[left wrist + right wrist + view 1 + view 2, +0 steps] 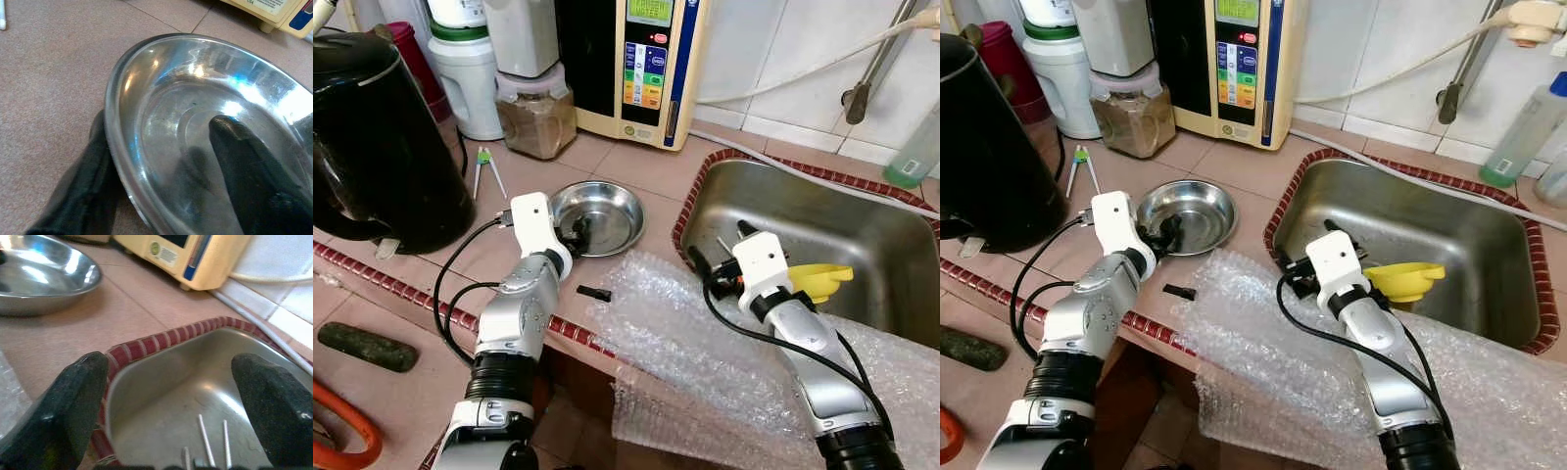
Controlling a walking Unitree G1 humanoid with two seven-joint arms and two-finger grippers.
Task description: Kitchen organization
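Observation:
A shallow stainless steel bowl (607, 215) sits on the tiled counter, left of the sink (822, 211). My left gripper (576, 232) is at the bowl's near rim. In the left wrist view its fingers straddle that rim (115, 147), one outside and low, one inside the bowl (195, 122), with a gap between them. My right gripper (710, 259) hangs open over the sink's near left corner, its fingers (73, 396) wide apart with nothing between them. A yellow funnel (822, 279) lies in the sink beside the right wrist.
Bubble wrap (705, 352) drapes over the counter's front edge under the right arm. A black kettle (372, 137) stands at the left, a jar of brown powder (536, 113) and a cream appliance (641, 59) at the back. A small black piece (594, 293) lies near the bowl.

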